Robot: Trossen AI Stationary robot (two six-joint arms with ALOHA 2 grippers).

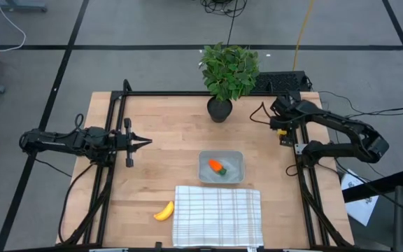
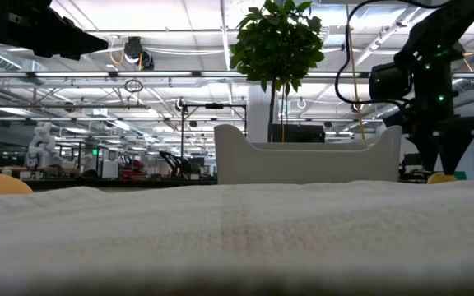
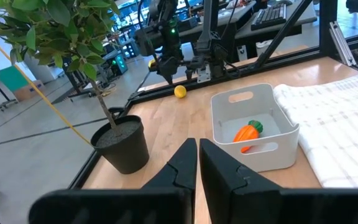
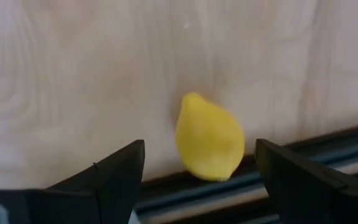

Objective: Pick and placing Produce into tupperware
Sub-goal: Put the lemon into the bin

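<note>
Inside the tupperware (image 1: 221, 168), which sits on the bare wood just beyond the white checked cloth (image 1: 217, 215), lies the carrot (image 1: 217, 166), orange with its green top turned toward the cloth side. Off the cloth's left edge, the banana (image 1: 164, 212) rests on the table near the front. At the table's right edge, against the black frame rail, the yellow round fruit (image 4: 209, 137) lies on the wood. Directly above it hangs the right gripper (image 4: 199, 177), its two dark fingers spread wide with the fruit showing in the gap between them, not touching it as far as the right wrist view shows. Well apart on the table's left side, the left gripper (image 1: 137, 142) points toward the middle, fingers pressed together and holding nothing. A leafy plant in a black pot (image 1: 220, 109) stands at the back edge of the table (image 1: 166, 126), behind the tupperware
</note>
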